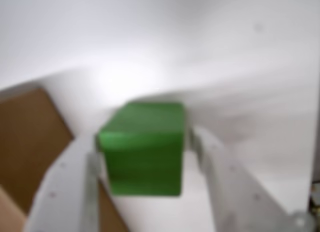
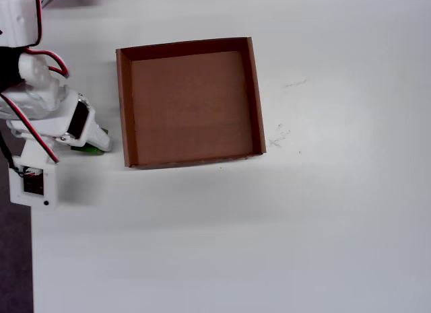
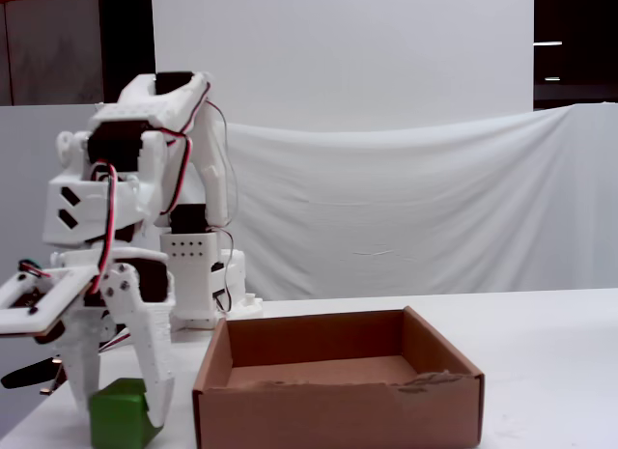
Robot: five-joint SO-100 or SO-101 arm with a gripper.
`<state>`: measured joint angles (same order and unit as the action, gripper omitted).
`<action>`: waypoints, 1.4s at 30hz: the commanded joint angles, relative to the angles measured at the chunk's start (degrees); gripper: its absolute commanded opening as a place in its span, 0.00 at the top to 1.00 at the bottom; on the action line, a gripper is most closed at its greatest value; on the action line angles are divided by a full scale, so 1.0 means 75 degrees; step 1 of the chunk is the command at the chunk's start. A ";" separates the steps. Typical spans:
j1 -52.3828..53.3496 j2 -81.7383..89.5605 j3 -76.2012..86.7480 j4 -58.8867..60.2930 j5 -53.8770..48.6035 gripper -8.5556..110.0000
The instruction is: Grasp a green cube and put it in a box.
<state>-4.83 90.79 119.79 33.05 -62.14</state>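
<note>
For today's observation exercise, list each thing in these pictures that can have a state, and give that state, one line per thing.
green cube: between the gripper's fingers, outside the box, low by the table; whether it is lifted cannot be told.
box: open on top, empty, upright on the table.
gripper: shut on the green cube, fingers pointing down, beside the box's left wall in the overhead view.

- The green cube (image 1: pixel 142 147) is shown in bright green, with darker green shading on its lower face.
- The box (image 2: pixel 190 103) is coloured plain brown cardboard, floor and walls alike.
- The gripper (image 3: pixel 121 396) is white plastic; red and black wires are seen along the arm (image 3: pixel 130 193).
- The table (image 2: pixel 269 232) is plain white.
</note>
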 commanded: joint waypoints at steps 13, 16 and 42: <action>-0.0105 -0.0035 -0.0422 -0.0094 0.0117 0.81; -0.0105 0.0000 -0.0480 -0.0023 0.0129 0.81; -0.2426 0.2133 -0.1711 0.2449 0.0164 0.81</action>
<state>-21.27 102.92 106.70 53.96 -60.12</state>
